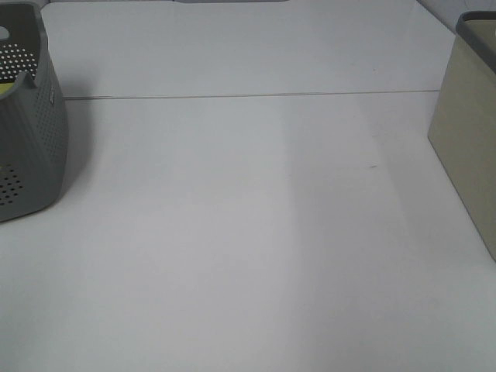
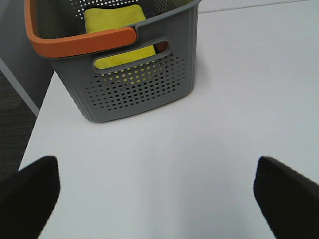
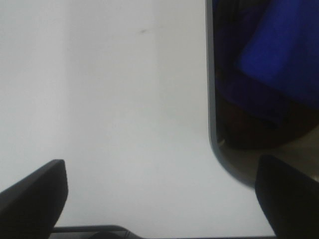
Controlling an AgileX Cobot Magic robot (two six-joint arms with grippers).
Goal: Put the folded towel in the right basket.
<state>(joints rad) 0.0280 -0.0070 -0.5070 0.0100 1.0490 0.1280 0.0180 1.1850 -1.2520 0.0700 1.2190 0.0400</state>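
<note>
A grey perforated basket [image 1: 35,139] with an orange handle [image 2: 82,42] stands at the table's left edge. A folded yellow towel [image 2: 113,21] lies inside it. The beige right basket [image 1: 469,147] stands at the right edge. In the right wrist view a blue cloth [image 3: 279,45] lies inside that basket, behind its grey rim [image 3: 210,99]. My left gripper [image 2: 157,199] is open and empty above the table in front of the grey basket. My right gripper [image 3: 159,199] is open and empty above the table beside the right basket. Neither gripper shows in the exterior view.
The white table [image 1: 248,232] spans the space between the two baskets, with a seam line [image 1: 248,95] across its far part. The table's left edge and dark floor [image 2: 12,124] lie beside the grey basket.
</note>
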